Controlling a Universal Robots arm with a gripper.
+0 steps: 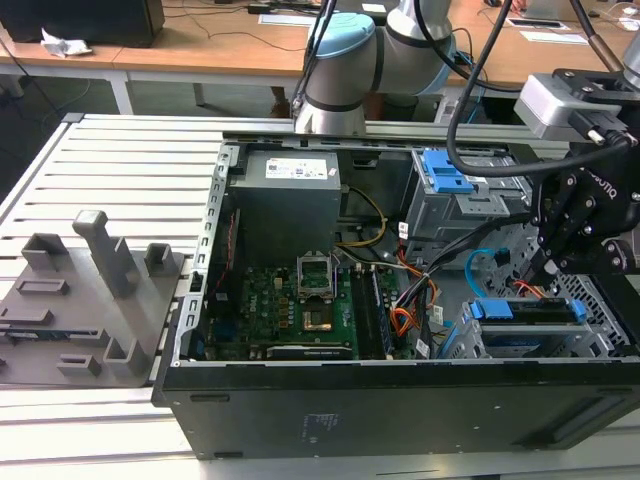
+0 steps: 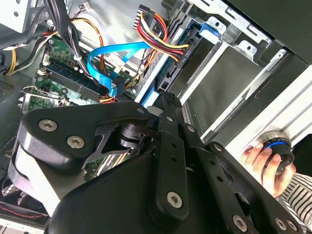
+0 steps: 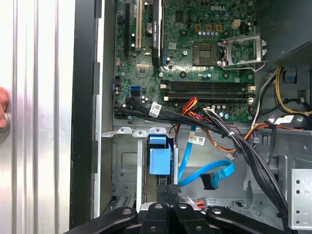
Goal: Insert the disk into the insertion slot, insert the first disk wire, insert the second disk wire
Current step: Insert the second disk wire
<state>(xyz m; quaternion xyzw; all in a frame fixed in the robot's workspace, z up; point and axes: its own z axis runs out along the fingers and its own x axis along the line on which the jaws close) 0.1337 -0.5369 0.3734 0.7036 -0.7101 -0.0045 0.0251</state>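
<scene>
Blue-framed disk sits in the perforated silver slot, at 4 o'clock of the open black case in the exterior view, long axis 9-to-3. Black gripper at its 12, jaws together. Flat light-blue cable loops at 10. Slatted metal table; wooden desks behind.

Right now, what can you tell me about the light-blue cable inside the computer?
The light-blue cable is thin, flat and plastic-looking. It comes out from under the dark wire bundle by the green board, bends into a loop and ends in a small dark plug. That plug seems to hang loose, joined to nothing. The cable lies next to the disk with its bright blue frame.
</scene>
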